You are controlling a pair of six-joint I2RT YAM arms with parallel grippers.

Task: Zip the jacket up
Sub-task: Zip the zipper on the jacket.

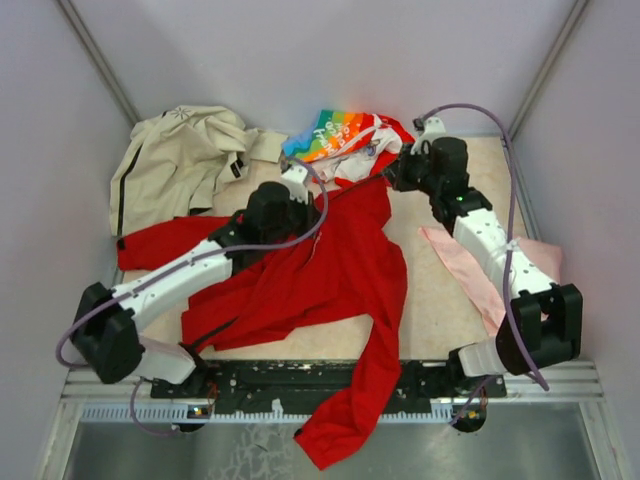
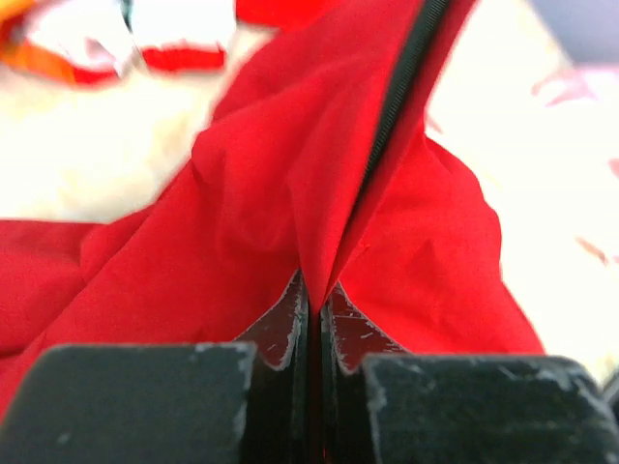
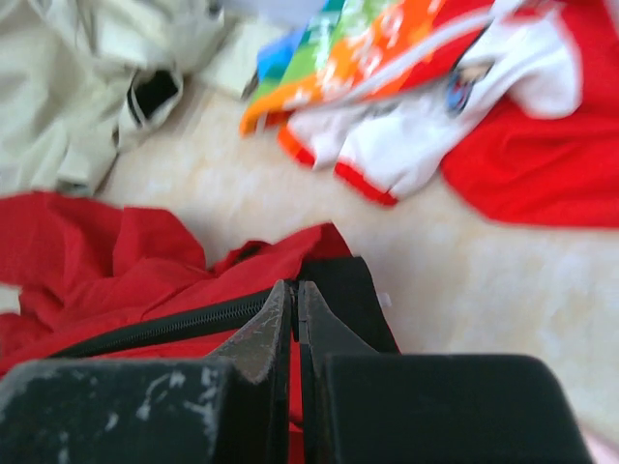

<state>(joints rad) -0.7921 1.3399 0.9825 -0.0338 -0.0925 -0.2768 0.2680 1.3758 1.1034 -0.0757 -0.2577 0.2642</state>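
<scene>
The red jacket (image 1: 330, 270) lies crumpled across the middle of the table, one sleeve hanging over the near edge. My left gripper (image 1: 303, 190) sits at its upper part. In the left wrist view that gripper (image 2: 314, 295) is pinched on a raised fold of red fabric, and the dark zipper (image 2: 397, 87) runs up and away from the fold. My right gripper (image 1: 393, 180) is at the jacket's far end. In the right wrist view it (image 3: 295, 287) is shut on the jacket's edge, between the zipper (image 3: 164, 329) and a black fabric end (image 3: 353, 295).
A beige jacket (image 1: 180, 155) lies at the back left. A rainbow-and-white printed garment (image 1: 345, 135) lies at the back centre, just beyond both grippers. A pink cloth (image 1: 465, 265) lies under my right arm. Grey walls close in the table on three sides.
</scene>
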